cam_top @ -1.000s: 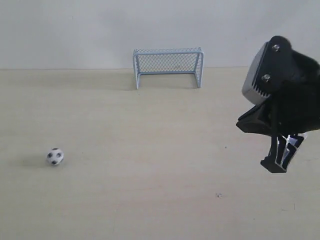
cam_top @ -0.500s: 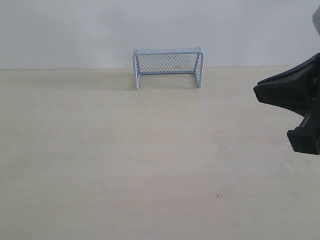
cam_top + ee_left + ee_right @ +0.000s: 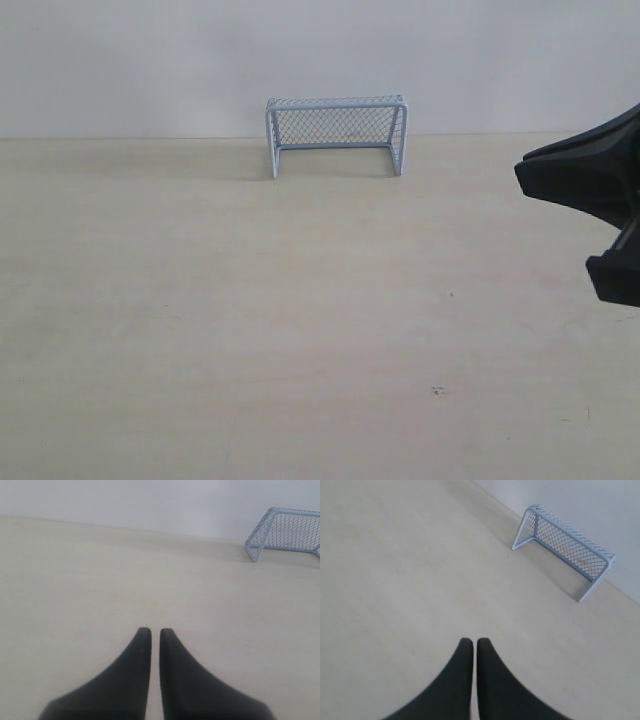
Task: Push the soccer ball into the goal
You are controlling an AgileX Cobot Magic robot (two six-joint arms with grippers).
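1. A pale wooden table [image 3: 200,300] is filling the exterior view. One goal [image 3: 336,135] is standing at its far edge, near the middle, in front of a plain white wall.
2. The goal's long axis is running side to side across the exterior view, and its open mouth is facing the camera. Judging from that, the finishing push should be travelling away from the camera, straight toward the far edge.
3. The soccer ball is not showing in any of the three views. Which way it lies from either gripper, and which arm is nearer to it, cannot be told.
4. The right gripper [image 3: 471,641] is hanging at the right edge of the exterior view, partly cut off by the frame and well apart from the goal. Its two fingers are pressing together and gripping nothing.
5. The left gripper [image 3: 151,630] is showing only in its own wrist view. Its fingers are sitting almost together, with a thin slit between them, and are holding nothing.
6. The goal is appearing whole in the right wrist view and cut off at the edge of the left wrist view. The right arm is probably pointing at it more directly.
7. Counted: one goal, two grippers, one table and no ball in sight.
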